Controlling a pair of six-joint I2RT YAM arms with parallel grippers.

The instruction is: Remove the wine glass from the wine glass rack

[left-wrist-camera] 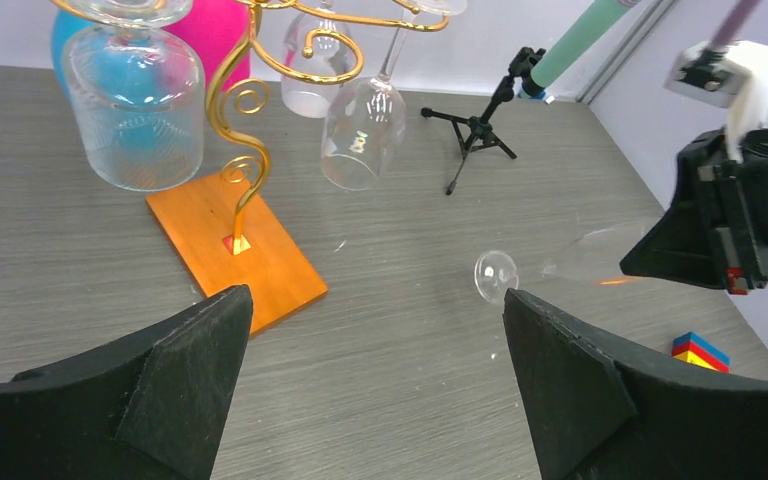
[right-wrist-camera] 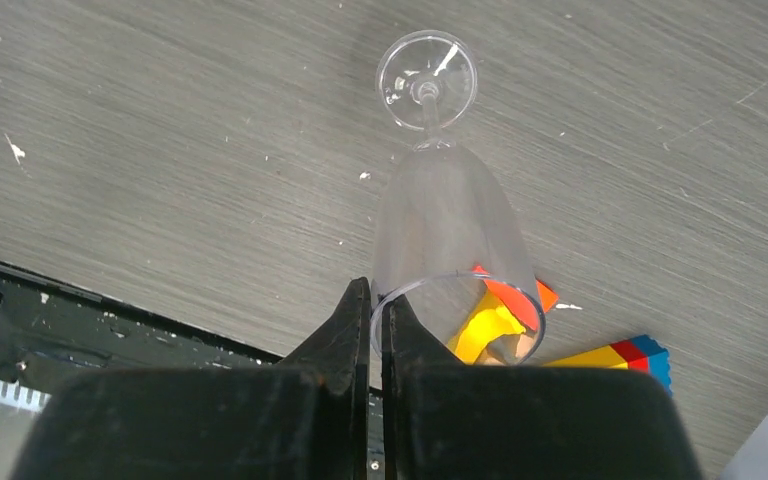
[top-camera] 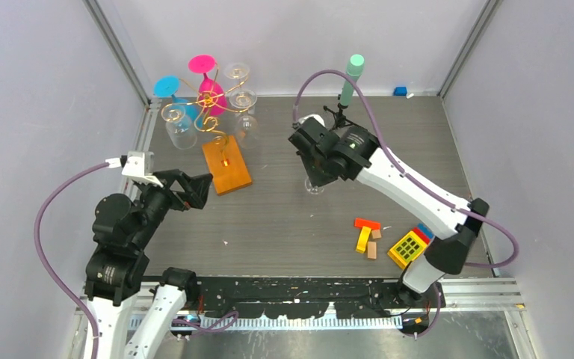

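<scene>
One wine glass (right-wrist-camera: 440,210) was off the wine glass rack (top-camera: 209,112) (far-left corner), rim clenched in my right pincer (right-wrist-camera: 375,300) over the middle of the table (top-camera: 284,224). My left pincer (left-wrist-camera: 376,300) hung released, holding nothing.

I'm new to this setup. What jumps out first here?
The gold wine glass rack stands far left, hung with a pink glass, a blue glass and clear ones. Mid-table, the right gripper pinches a clear wine glass by its rim; the left gripper is open near the rack's orange base.
</scene>
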